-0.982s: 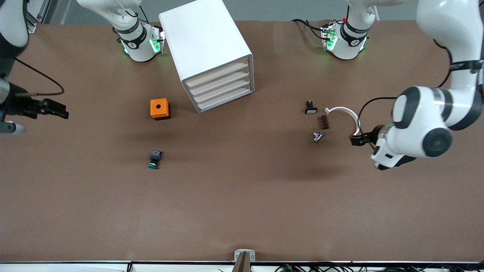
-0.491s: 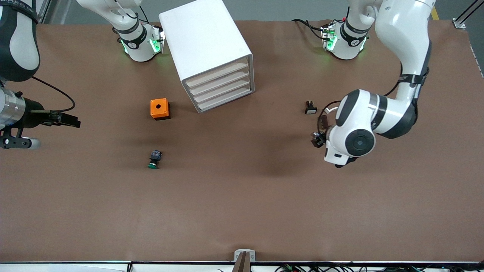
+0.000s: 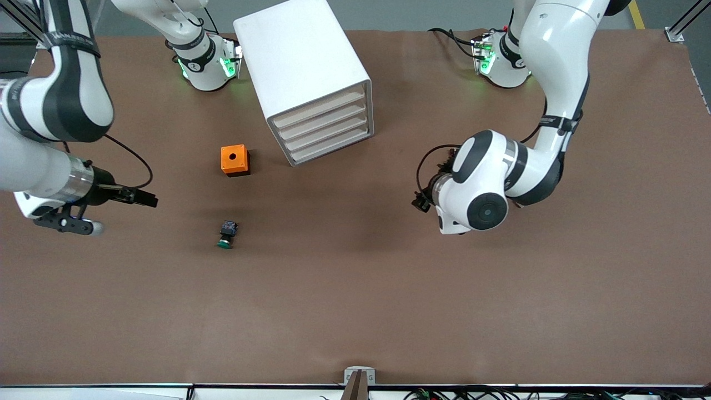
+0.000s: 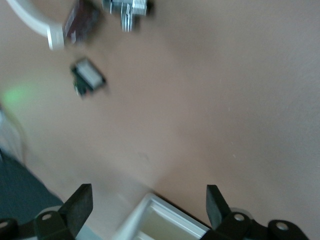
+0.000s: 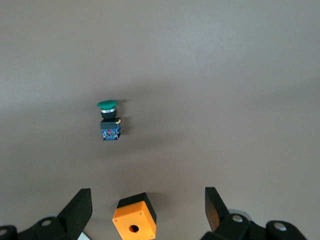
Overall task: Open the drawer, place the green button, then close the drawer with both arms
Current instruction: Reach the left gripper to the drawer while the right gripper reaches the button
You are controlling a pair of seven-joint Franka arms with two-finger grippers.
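Right end effector (image 3: 145,198), fingers spread wide and empty, hangs over the table (image 3: 355,311) at the right arm's end. The button (image 3: 226,234) lies on its side, nearer the front camera than the orange box (image 3: 235,160), green cap pointing toward that camera. The right arm is judged nearer. Drawer unit (image 3: 311,78) is shut. Left end effector (image 3: 420,201), wide and empty, is over bare table.

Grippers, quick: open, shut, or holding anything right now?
Left gripper: open, holding nothing, over bare table in front of the drawer cabinet.
Right gripper: open, holding nothing, over the table near the button.
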